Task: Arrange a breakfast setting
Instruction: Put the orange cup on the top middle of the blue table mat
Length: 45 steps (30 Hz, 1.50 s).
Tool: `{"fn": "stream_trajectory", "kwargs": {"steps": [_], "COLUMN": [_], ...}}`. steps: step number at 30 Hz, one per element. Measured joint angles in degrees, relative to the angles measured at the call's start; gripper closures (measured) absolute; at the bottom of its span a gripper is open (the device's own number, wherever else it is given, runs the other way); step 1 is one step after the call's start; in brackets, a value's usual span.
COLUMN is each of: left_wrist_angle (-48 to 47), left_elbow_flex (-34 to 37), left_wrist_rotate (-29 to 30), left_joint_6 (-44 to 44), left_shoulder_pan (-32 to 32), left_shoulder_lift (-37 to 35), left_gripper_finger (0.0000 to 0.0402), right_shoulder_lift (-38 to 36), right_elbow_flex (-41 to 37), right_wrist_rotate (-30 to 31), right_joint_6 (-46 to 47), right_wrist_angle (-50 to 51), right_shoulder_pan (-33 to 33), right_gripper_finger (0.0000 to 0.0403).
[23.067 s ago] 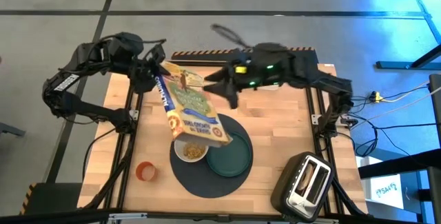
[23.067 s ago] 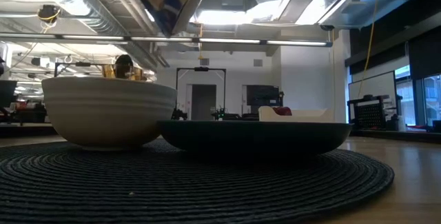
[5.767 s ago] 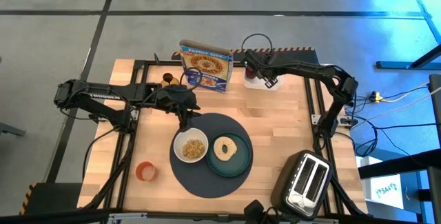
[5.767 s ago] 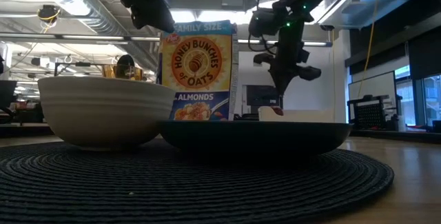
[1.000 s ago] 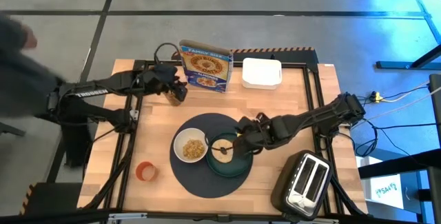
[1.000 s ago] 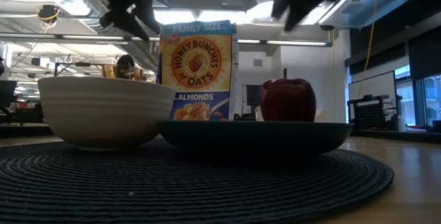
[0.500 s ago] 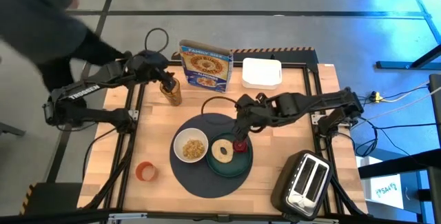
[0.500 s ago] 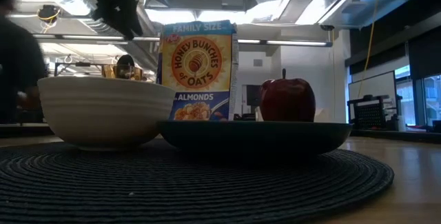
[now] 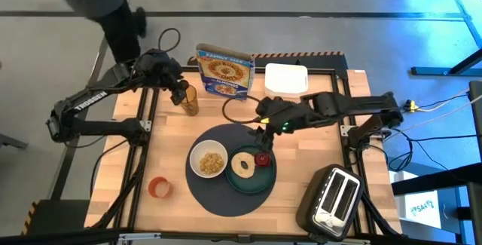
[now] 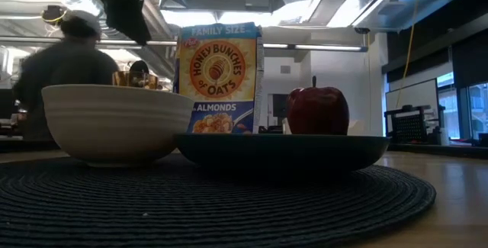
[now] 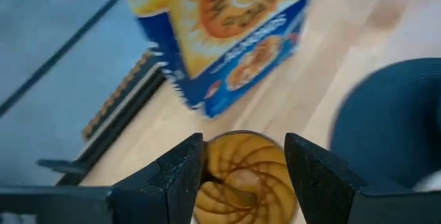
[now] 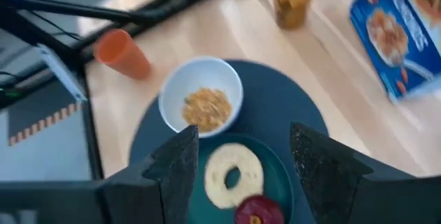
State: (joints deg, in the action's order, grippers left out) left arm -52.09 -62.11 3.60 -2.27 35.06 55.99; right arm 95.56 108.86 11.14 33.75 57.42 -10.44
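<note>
Dark-red fruit [image 9: 262, 159] sits on the teal plate [image 9: 249, 179] — just below the right claw [image 9: 263, 133], half open, empty.

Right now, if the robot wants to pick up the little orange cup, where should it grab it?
Probably by the rim, coming straight down from above. The small orange cup stands upright with its open mouth facing up, alone on the bare wood beside the round dark-grey placemat, so one finger could slip inside and one outside. The left gripper, over by the amber glass, is on that side.
</note>
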Motion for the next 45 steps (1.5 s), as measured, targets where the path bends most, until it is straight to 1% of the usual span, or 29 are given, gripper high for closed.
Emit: {"fn": "stream_trajectory", "kwargs": {"steps": [4, 6, 9, 11, 16, 19, 25, 28, 34, 38, 45], "left_wrist_angle": [-0.3, -0.5, -1.9, -2.4, -4.2, -3.8, -3.8, -3.1, -1.3, -1.4, -3.6], "left_elbow_flex": [0.0, 0.0, 0.0, 0.0, 0.0, 0.7, 2.1, 2.1, 2.1, 2.1, 2.1], "left_wrist_rotate": [-4.8, -4.0, -0.6, 0.1, 0.3, 0.2, -0.6, -1.8, -0.7, 2.9, 1.2], "left_joint_6": [-1.4, -2.7, -4.6, -6.0, -12.5, -16.1, -21.1, -22.7, -21.9, -19.3, -10.9], "left_shoulder_pan": [0.3, 0.3, 0.3, 1.0, 3.7, 5.2, 9.3, 10.8, 11.7, 11.7, 11.4], "left_shoulder_lift": [-2.2, -3.0, -3.6, -3.6, -3.2, -2.2, 0.8, 2.3, 3.4, 1.8, -2.8], "left_gripper_finger": [0.0202, 0.0202, 0.0202, 0.0202, 0.0203, 0.0203, 0.0204, 0.0214, 0.0247, 0.0254, 0.0255], "right_shoulder_lift": [-2.8, -3.9, -4.5, -4.4, -4.4, -4.4, -4.7, -4.7, -4.7, -4.7, -4.7], "right_elbow_flex": [0.0, 0.0, 0.0, 0.0, 0.0, 0.0, 0.0, 0.0, 0.0, 0.0, 0.0], "right_wrist_rotate": [-0.3, -0.3, -1.6, -1.8, 0.7, 1.6, 1.7, 1.7, 2.8, 4.1, 6.7], "right_joint_6": [-5.1, -7.7, -12.0, -14.9, -14.3, -14.2, -14.1, -13.8, -12.5, -11.3, -11.5], "right_wrist_angle": [-3.6, -4.6, -4.0, -4.0, -5.8, -8.2, -9.4, -9.3, -7.4, -5.4, -4.8], "right_shoulder_pan": [0.1, 0.0, 0.0, 0.0, 0.0, 0.0, 0.0, 0.0, 0.0, 0.0, 0.7], "right_gripper_finger": [0.0187, 0.0187, 0.0187, 0.0187, 0.0187, 0.0187, 0.0187, 0.0187, 0.0187, 0.0187, 0.0187]}}
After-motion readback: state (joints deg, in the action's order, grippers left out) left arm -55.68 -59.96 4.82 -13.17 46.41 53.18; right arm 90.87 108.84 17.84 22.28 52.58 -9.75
